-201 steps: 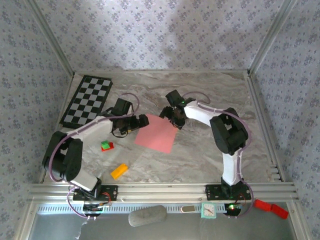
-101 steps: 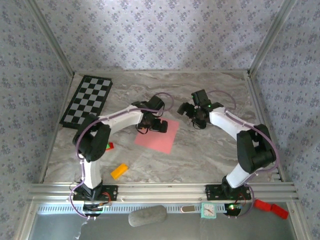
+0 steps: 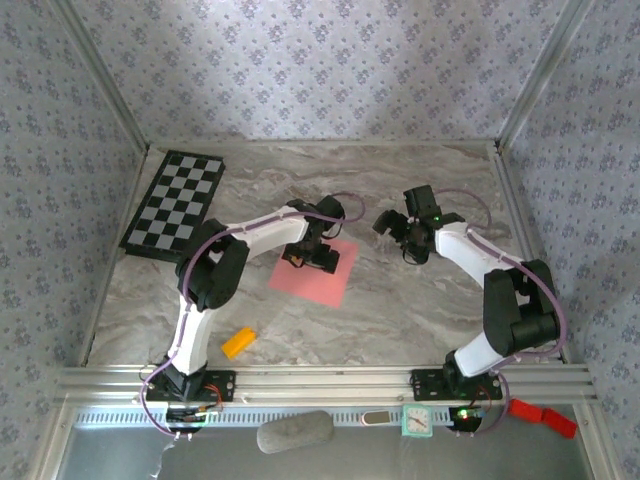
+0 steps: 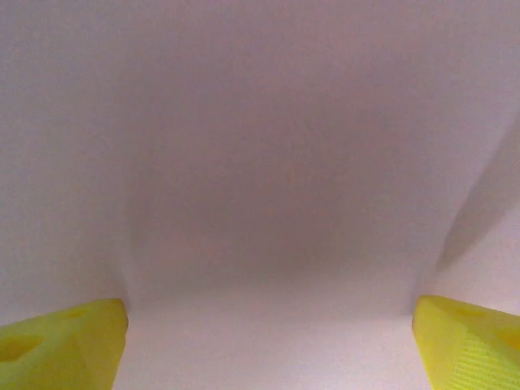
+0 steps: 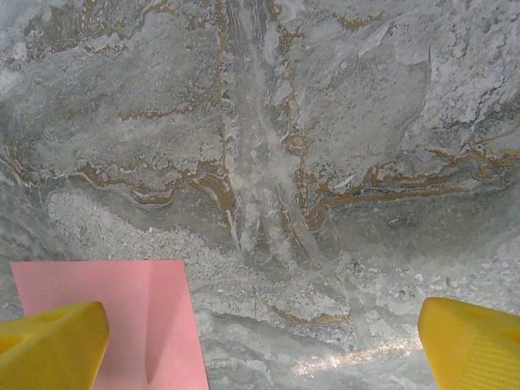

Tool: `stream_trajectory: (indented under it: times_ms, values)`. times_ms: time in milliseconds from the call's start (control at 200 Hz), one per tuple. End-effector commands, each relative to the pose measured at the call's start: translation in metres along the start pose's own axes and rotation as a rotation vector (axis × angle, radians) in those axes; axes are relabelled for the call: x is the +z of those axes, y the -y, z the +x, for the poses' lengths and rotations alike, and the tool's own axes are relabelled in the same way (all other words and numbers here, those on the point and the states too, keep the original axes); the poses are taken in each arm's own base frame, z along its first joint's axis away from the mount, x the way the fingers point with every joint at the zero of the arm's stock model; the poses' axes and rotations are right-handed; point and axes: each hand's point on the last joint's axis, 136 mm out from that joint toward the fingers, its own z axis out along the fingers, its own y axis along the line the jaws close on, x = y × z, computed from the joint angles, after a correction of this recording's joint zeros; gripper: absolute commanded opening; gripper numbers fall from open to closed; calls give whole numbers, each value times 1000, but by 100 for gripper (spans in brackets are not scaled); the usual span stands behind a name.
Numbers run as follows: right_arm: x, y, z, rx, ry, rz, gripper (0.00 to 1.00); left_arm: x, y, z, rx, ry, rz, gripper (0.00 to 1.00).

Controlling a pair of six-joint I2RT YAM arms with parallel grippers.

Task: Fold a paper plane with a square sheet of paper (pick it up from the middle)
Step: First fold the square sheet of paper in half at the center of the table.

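Observation:
The square sheet of paper (image 3: pixel 318 278) lies flat on the marble table (image 3: pixel 420 300), salmon pink and unfolded. My left gripper (image 3: pixel 310 256) is down over its upper half, open. In the left wrist view the pink paper (image 4: pixel 268 162) is very close beneath, and the yellow fingertips (image 4: pixel 61 345) stand far apart at both lower corners. My right gripper (image 3: pixel 398 232) hovers over bare table to the right of the sheet, open. Its wrist view catches a corner of the paper (image 5: pixel 114 317) by the left fingertip (image 5: pixel 49 345), with marble between the fingers.
A checkerboard mat (image 3: pixel 175 203) lies at the back left. A small orange block (image 3: pixel 238 342) sits near the front left. Patterned walls and metal posts close in the table, and a rail (image 3: pixel 330 380) runs along the near edge.
My left arm has swung right and come down over the paper, its jaws narrowing slightly. My right gripper has left the sheet's far corner, moved right and opened wider.

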Motion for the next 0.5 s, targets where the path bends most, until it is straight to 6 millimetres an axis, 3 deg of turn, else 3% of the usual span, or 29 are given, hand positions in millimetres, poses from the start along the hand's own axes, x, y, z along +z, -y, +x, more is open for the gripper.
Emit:
stream_trajectory:
  times_ms: [0,495]
  values:
    - [-3,1,0,-4,2,-12,100,6,-3,7,13,-43,-32,89]
    - [2,2,2,7,-9,-9,100,22,-9,18,-1,-83,-51,81]
